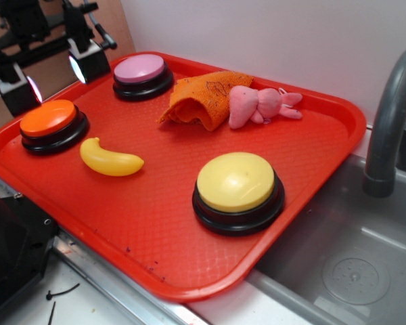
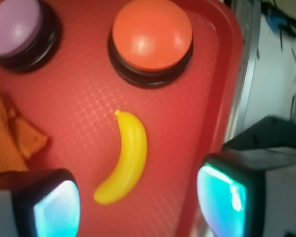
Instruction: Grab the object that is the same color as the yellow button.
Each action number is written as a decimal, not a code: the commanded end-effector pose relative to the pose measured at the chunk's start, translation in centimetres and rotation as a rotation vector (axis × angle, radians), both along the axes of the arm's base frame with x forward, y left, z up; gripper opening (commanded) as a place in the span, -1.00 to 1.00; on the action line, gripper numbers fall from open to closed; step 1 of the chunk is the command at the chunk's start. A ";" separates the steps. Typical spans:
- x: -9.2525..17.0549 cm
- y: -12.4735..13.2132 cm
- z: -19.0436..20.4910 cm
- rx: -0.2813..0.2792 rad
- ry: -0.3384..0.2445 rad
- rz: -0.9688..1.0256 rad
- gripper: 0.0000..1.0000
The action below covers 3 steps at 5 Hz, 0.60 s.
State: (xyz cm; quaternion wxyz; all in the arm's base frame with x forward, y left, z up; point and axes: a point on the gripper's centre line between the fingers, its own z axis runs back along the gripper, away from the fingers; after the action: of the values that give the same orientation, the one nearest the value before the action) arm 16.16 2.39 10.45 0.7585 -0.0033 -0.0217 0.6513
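Lying near the tray [image 2: 227,74] edge, banana [image 2: 126,158] below spread tool [image 2: 138,205].

Exterior oblique, far — wrist overhead, perhaps nearer.

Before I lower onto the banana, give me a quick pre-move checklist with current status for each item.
1. Gripper open: ok, the pads stand wide apart.
2. Banana between the fingers in the wrist view: ok, lower end nearer the left finger.
3. Banana free of neighbours: ok, apart from the orange button and orange cloth.
4. Target colour matches the yellow button: ok.
5. Height above the red tray: ok, still well clear.
6. Finger line square across the banana: ok, roughly, though it curves.
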 end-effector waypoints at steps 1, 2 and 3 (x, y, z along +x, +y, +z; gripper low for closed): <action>-0.1 -1.0 -4.3 -0.009 0.012 0.155 1.00; 0.3 -1.4 -6.2 0.033 0.016 0.163 1.00; 0.6 -1.4 -7.7 0.054 0.018 0.172 1.00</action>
State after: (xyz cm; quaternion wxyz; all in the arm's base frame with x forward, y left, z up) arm 16.71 1.12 2.49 0.6976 0.0343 -0.0241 0.7152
